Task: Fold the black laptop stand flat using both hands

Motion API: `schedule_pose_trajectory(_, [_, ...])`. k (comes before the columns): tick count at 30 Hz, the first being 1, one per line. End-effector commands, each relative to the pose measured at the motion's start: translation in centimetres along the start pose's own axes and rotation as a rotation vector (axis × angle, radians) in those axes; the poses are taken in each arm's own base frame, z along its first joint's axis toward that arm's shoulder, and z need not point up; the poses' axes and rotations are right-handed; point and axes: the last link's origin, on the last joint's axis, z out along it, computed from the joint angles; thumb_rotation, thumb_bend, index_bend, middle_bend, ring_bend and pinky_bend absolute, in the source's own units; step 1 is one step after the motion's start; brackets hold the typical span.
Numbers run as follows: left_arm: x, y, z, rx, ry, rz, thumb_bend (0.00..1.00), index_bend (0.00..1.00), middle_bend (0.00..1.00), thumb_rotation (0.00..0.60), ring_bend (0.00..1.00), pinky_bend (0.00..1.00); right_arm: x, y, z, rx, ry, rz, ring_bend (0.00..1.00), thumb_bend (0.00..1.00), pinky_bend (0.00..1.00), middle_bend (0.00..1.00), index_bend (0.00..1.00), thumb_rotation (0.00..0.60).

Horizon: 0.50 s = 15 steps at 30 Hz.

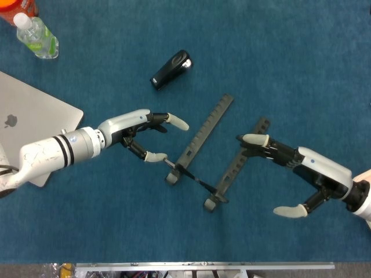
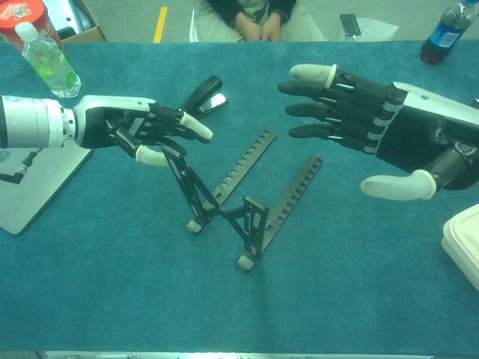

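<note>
The black laptop stand point(image 1: 206, 134) lies on the blue cloth with its two notched rails point(image 2: 288, 196) spread apart. One support arm point(image 2: 187, 183) stands up at its left end. My left hand point(image 2: 142, 129) hovers at the top of that raised arm, with its thumb tip point(image 1: 155, 156) touching the arm's tip and its fingers spread above. My right hand point(image 2: 370, 123) is open in the air to the right of the stand, apart from it. In the head view the right hand point(image 1: 295, 171) has its fingertips point(image 1: 254, 139) near the far end of the right rail.
A black stapler-like object point(image 1: 171, 69) lies behind the stand. A silver laptop point(image 1: 29, 124) and a clear bottle point(image 1: 36, 36) are at the far left. A white container point(image 2: 465, 247), a phone point(image 2: 464, 131) and a dark bottle point(image 2: 447, 34) are on the right. A person point(image 2: 258, 19) sits beyond the table.
</note>
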Motion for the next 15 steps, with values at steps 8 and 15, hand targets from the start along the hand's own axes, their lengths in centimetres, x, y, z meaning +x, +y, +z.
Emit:
schedule_pose_trajectory(8, [0.7, -0.5, -0.2, 0.012, 0.024, 0.018, 0.29, 0.19, 0.13, 0.600, 0.00, 0.10, -0.1, 0.1, 0.0, -0.004, 0.000, -0.001, 0.00, 0.19, 0.08, 0.01, 0.00, 0.600])
schedule_pose_trajectory(15, [1.3, -1.5, -1.5, 0.028, 0.025, 0.057, 0.29, 0.18, 0.12, 0.585, 0.00, 0.09, -0.2, 0.2, 0.3, -0.006, -0.007, 0.002, 0.00, 0.19, 0.08, 0.01, 0.00, 0.600])
